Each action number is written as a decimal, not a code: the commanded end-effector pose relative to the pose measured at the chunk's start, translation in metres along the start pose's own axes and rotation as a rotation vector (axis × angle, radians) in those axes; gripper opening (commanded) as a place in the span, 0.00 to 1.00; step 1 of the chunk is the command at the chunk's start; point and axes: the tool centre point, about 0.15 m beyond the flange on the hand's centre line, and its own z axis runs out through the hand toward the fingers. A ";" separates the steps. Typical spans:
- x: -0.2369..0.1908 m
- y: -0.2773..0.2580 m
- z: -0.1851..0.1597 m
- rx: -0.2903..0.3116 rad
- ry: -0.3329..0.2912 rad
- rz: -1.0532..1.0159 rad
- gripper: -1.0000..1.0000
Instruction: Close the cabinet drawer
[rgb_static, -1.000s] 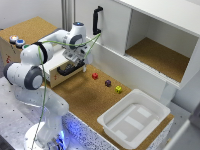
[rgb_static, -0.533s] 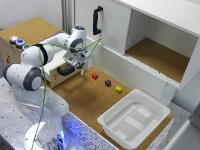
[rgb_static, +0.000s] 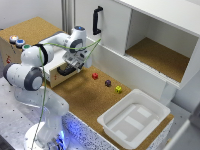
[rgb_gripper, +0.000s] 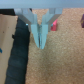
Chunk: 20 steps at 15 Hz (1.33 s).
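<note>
clenched gripper (rgb_static: 75, 64) set just beside the drawer (rgb_static: 64, 71) handle (rgb_gripper: 20, 52), seemingly to push the front home into the cabinet (rgb_static: 30, 31) on the exterior view's left, drawer apparently part open.

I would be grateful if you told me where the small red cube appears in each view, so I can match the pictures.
Exterior view: the red cube lies on the cork surface, just to the exterior view's right of the pincer, nearest of three small cubes.
Wrist view: the red cube shows just right of the pincer's right finger, partly hidden.
Shared landmark: the cabinet drawer's black handle.
</note>
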 end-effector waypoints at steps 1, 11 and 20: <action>0.022 -0.031 0.034 0.059 0.011 -0.025 0.00; 0.042 -0.142 0.017 0.100 0.021 -0.229 0.00; 0.042 -0.200 -0.006 0.137 0.051 -0.302 0.00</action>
